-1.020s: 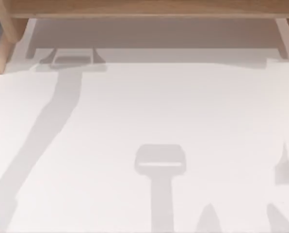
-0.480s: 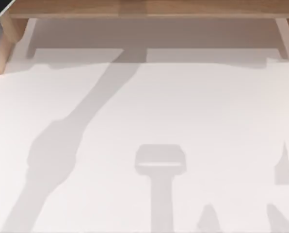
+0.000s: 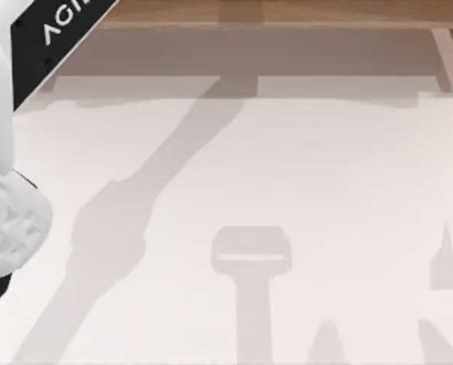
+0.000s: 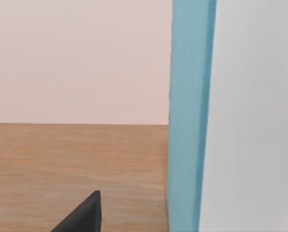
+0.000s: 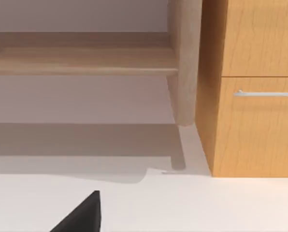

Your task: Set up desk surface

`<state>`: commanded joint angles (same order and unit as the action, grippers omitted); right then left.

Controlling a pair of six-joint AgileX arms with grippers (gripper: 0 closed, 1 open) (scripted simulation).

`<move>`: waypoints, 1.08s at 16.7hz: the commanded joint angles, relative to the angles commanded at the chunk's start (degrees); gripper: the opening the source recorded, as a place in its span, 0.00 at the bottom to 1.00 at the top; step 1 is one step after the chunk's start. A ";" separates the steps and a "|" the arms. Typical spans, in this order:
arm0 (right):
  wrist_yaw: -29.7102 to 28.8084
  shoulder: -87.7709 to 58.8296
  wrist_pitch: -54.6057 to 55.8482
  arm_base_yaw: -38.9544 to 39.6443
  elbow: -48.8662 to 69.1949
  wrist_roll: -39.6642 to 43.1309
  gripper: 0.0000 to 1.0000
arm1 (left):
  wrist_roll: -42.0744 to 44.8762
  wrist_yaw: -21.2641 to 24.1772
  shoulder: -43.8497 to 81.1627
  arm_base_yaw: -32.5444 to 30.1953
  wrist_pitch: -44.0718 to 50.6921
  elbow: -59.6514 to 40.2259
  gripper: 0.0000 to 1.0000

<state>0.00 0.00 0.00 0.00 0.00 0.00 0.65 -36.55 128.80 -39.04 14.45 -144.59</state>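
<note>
Left arm (image 3: pixel 14 114): its white and black body enters at the top view's left edge, reaching from the far left corner down over the left side of the desk surface (image 3: pixel 302 167). The left wrist view shows a dark tip of the left gripper (image 4: pixel 83 215) above a wooden surface (image 4: pixel 62 159), beside an upright blue panel (image 4: pixel 188 116) that borders a pale grey face (image 4: pixel 255 116). Whether those fingers stand apart or together cannot be told.

Desk surface: a flat, matte white top lying level, its long axis running from the top view's left to its right. It spreads from the near edge to the wooden shelf frame (image 3: pixel 287 14) at the far edge. Grey shadows lie across it (one long diagonal band at left, one T-shaped patch near centre).

Right side: the right wrist view shows a dark tip of the right gripper (image 5: pixel 81 215) above the white top, facing the shelf's rounded wooden post (image 5: pixel 183 63) and a wooden drawer unit (image 5: pixel 255 96) with a metal handle (image 5: pixel 266 93). The post and unit stand at the far edge. The state of this gripper's fingers cannot be told either.
</note>
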 joint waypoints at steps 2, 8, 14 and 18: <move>0.00 0.00 0.00 0.00 0.00 0.00 1.00 | 0.00 0.00 0.00 0.00 0.00 0.00 1.00; 0.00 0.00 0.00 0.00 0.00 0.00 1.00 | -0.08 0.47 3.38 0.43 2.64 -5.94 1.00; 0.00 0.00 0.00 0.00 0.00 0.00 1.00 | -0.13 1.33 10.66 1.21 8.90 -19.53 1.00; 0.00 0.00 0.00 0.00 0.00 0.00 1.00 | -0.12 1.51 11.71 1.37 9.88 -21.59 1.00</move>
<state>0.00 0.00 0.00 0.00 0.00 0.00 0.52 -35.04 140.51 -37.67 24.33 -166.18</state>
